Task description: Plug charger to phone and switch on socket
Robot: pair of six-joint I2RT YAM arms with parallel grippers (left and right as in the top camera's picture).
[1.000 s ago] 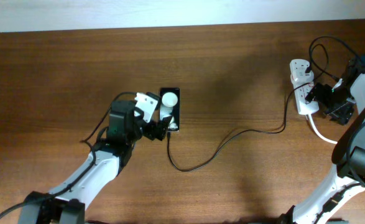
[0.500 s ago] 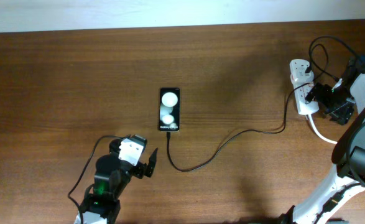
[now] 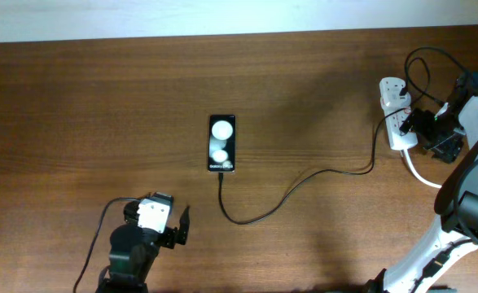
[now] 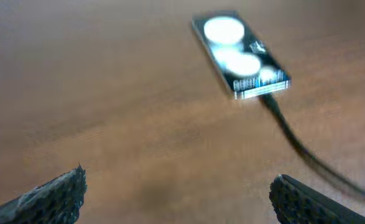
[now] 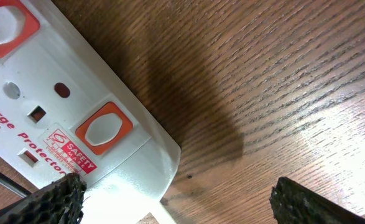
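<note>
Brown wood-grain table (image 3: 84, 98) fills my overhead feed, with the phone (image 3: 222, 144) lying flat near the middle, screen up. From its near end the charger (image 3: 304, 175) runs as a thin black line, loops toward the near edge, then crosses to the socket (image 3: 393, 102) over by the right arm.

On the left wrist feed, blurred as it is, the charger meets the phone's end squarely, so I judge the plugging-in done, though I cannot confirm it is fully seated. The left jaws stand wide open and empty, well apart from the phone, down by the table's near edge.

What I reckon is left is the switch. The right jaws are spread wide too, gripping nothing, and hover just over the socket's end. On the right wrist feed a red switch (image 5: 104, 127) lies just ahead of the fingertips (image 5: 58, 199), with nothing touching it as far as I can see. Whether it is already on I cannot tell, since no lamp shows.
</note>
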